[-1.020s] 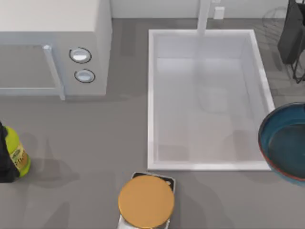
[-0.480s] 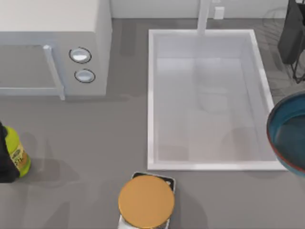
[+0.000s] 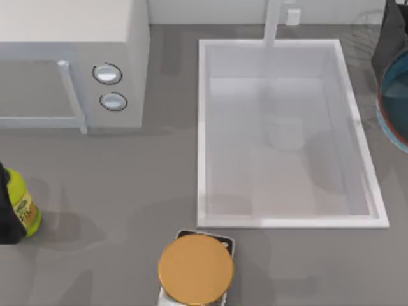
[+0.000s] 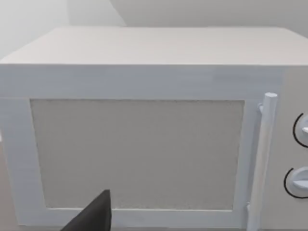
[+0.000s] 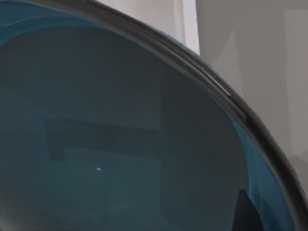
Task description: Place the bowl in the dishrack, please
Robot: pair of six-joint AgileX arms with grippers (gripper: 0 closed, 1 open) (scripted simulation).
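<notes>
Nearing its destination, the bowl [image 3: 396, 105] sat at about two o'clock on the top view, over the counter just beyond the sink's [image 3: 201, 127] three o'clock wall. The dishrack [image 3: 390, 35] stood just past it toward one o'clock. The bowl overlapped the rack's black upright panel from above, though whether the two touched could not be told.

The right wrist view looked straight into the bowl [image 5: 106, 144], suggesting the right arm carried it. How the right gripper held it, and how wide it stood, could not be told. The left arm was parked at nine o'clock facing the microwave [image 4: 139, 144], and its gripper's state could not be told either.

Done well, the step probably called for keeping the bowl level, clearing the panel and thin wires, then lowering it slowly between them before letting go. A wide rim could catch on a wire.

The bowl was round and shallow, glossy teal with a thin darker rim, and likely slick and hard. The rack was spindly dark wire, and the sink was smooth white and box-shaped. A flat matte orange disc [image 3: 196, 269] lay at six o'clock.
</notes>
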